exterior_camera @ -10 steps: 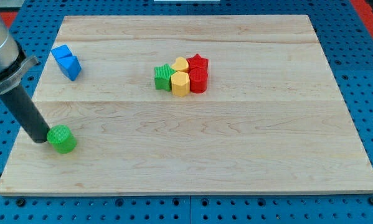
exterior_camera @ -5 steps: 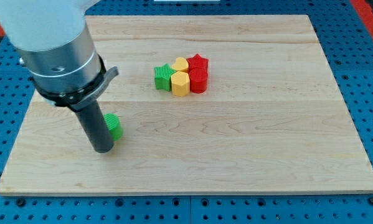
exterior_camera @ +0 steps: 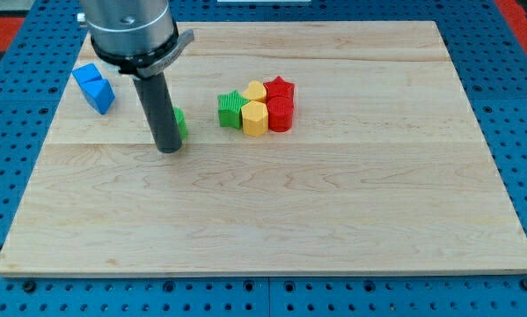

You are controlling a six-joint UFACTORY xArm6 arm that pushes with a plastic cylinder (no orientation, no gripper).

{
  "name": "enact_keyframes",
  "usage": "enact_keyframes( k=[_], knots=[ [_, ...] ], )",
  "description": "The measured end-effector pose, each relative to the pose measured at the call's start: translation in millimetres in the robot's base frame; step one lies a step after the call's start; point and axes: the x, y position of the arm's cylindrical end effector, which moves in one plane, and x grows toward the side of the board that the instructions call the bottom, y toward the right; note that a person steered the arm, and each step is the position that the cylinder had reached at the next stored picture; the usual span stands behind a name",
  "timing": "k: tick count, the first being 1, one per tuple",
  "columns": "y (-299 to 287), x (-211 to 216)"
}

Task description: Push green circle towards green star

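Camera view, current moment: my tip (exterior_camera: 168,150) sits on the surface (exterior_camera: 333,220), directly against the green circle (exterior_camera: 179,124), which is mostly hidden behind the rod; only a sliver shows on the rod's right edge. Over the last second the tip and circle travelled together from the surface's lower-left corner region up and rightward, so the circle now lies near the cluster instead of well apart from it. Judgement: the push is most of the way done.

End effector state: a plain rod, nothing to open or close; it pinches nothing and only bears on the circle's side.

Relative to my tip: green circle touching, just up and to the right. Green star (exterior_camera: 230,110) further right and slightly up, with a bare strip of surface between it and the circle. Yellow blocks (exterior_camera: 254,110) and red blocks (exterior_camera: 281,104) lie beyond the star, touching it. Blue blocks (exterior_camera: 94,86) are up and to the left.

Remaining push direction looks rightward, slightly up.
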Motion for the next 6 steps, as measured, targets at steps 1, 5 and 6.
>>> enact_keyframes(
  k=[1, 5, 6],
  knots=[
    [0, -28],
    [-36, -89],
    [-29, -99]
  ],
)
